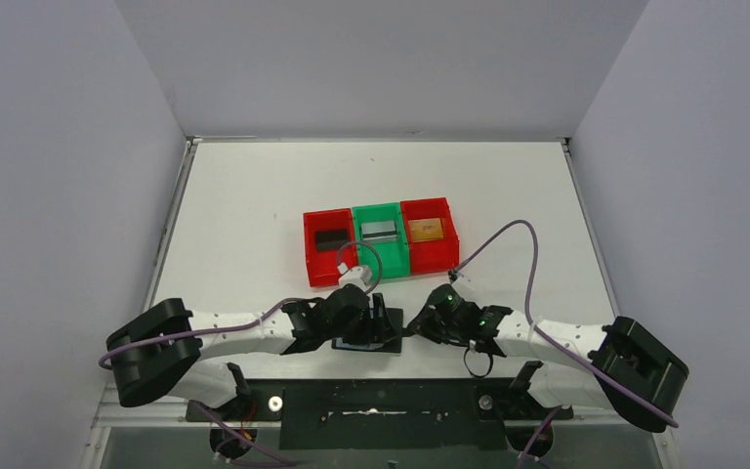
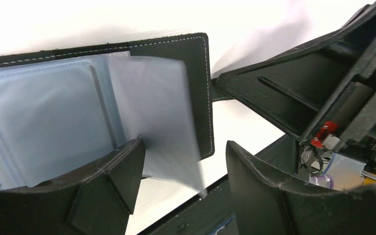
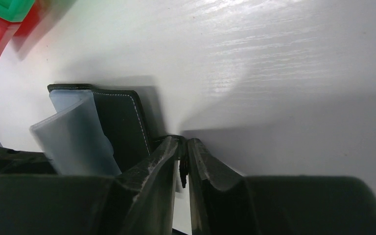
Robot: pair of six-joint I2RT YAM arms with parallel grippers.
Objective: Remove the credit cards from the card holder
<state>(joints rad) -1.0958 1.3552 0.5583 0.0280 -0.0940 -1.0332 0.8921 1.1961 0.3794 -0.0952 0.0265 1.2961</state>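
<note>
The green bin stands mid-tabletop and holds the silver-grey card. The red bin on its left holds the black card. The red bin on its right holds the gold card.

On the near side of the green bin, well apart from it, the card holder lies open and flat on the tabletop, its clear sleeves fanned, one leaf standing up and blurred.

The left pincer hangs over those sleeves, released, jaws wide, grasping nothing.

The right pincer sits at the holder's edge, farther to the green bin's right. Its fingers are almost together, with the small side tab between the tips. I cannot tell whether they grip it.
</note>
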